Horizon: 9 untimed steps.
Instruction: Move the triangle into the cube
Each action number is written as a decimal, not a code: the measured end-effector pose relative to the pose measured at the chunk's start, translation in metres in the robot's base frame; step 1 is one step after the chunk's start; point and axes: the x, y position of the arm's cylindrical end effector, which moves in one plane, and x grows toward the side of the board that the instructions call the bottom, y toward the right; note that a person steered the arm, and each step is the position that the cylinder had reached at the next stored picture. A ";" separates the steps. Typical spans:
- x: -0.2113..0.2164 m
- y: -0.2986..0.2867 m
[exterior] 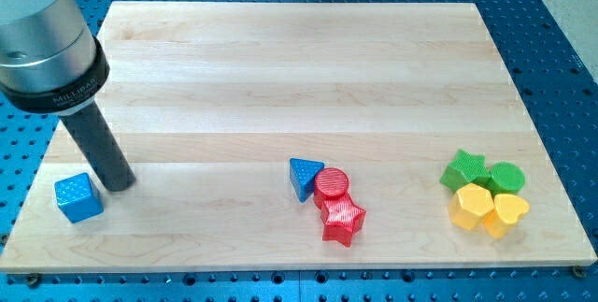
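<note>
At the lower middle of the frame a red star (343,220) is seen, touched above by a red cylinder (331,185). The blue triangle (304,177) is pressed against the cylinder's left side. At lower left the blue cube (78,197) is set, well apart from the triangle. My tip (119,185), a bare rod with no tool to clench, is planted just right of the cube. At lower right two yellow blocks (488,210) and two green blocks (483,173) are clustered on the wooden bench (299,68).
</note>
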 end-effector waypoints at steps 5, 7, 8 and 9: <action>-0.022 0.232; 0.027 0.202; 0.012 0.133; 0.006 0.208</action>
